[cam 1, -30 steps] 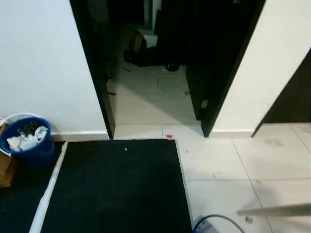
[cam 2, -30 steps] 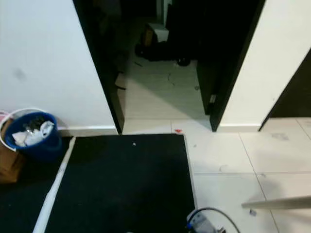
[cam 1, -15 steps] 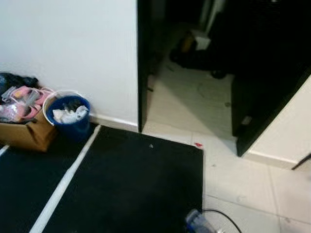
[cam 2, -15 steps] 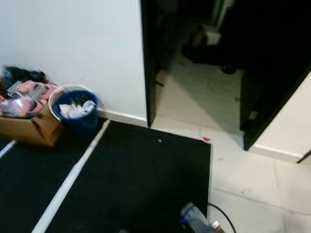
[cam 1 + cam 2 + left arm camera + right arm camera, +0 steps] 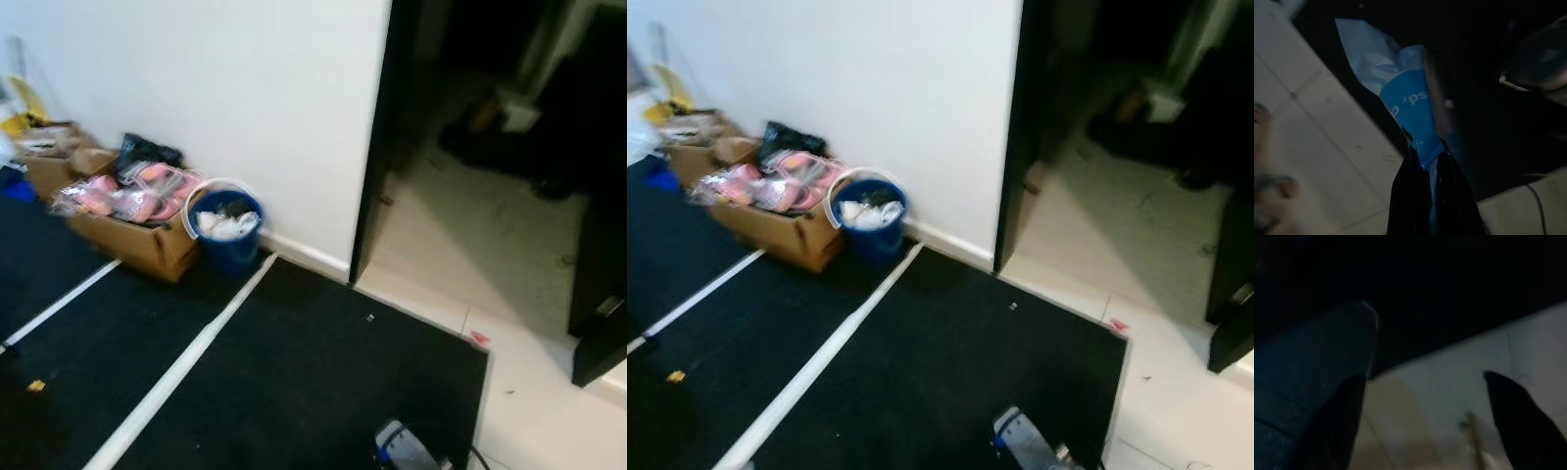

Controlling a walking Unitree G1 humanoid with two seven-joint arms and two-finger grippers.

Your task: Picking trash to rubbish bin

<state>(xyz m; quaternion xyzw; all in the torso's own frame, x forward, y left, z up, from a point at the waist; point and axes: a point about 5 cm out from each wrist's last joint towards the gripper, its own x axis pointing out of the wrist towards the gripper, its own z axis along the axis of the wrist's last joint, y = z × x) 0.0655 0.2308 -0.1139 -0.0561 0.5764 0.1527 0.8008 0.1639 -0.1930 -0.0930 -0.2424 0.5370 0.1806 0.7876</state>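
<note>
Taking the round blue plastic rubbish bin (image 5: 227, 235) by the white wall as the marker: to its left, touching it, sits an open brown cardboard box (image 5: 132, 240) w/ pink packets piled in, more boxes further left along the wall. Bin itself already has white crumpled paper in it. Running out from it towards the robot is a white strip (image 5: 186, 363) across the black floor mat (image 5: 323, 382); well right of the bin, a dark open doorway (image 5: 500, 147) onto pale tiles. Left gripper (image 5: 1427, 161) is clamped tight on a blue-and-clear plastic wrapper (image 5: 1400, 93), the wrapper sticking out past the fingertips over mat and tile. Right gripper (image 5: 1425, 396) has its fingers spread wide, nothing btwn them. So, my read: pickup done, carry under way, bin well off yet; approach + drop remain. Right wrist view v. dark. Bluish thing at the mat's near edge is cut off & blurred, but it's part of my own arm.
</note>
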